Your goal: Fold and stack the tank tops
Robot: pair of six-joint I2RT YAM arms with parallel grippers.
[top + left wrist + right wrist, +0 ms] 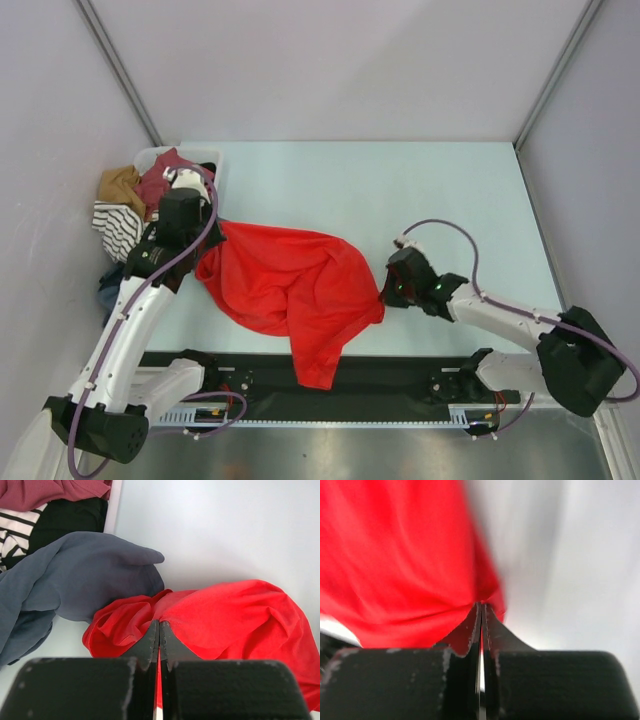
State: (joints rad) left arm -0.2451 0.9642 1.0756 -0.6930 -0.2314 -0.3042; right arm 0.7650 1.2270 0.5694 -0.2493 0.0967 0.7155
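Left fingers [150, 642] closed tight, pinching red tank top [285, 280] at left edge | right fingers [492, 632] closed, pinching its right edge | garment lay rumpled on desk [400, 190].

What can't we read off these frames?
Red tank top: bunched in every view, neck and armholes hidden in its own folds.
Right pincer: right wrist view is motion-blurred, cloth edge there unreadable.
Left pincer: in the top view, hidden under its own wrist.
Grey-blue garment: cut off by the left wrist view's left edge.

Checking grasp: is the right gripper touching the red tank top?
Touching. Right wrist view shows the right gripper pinching the red tank top.
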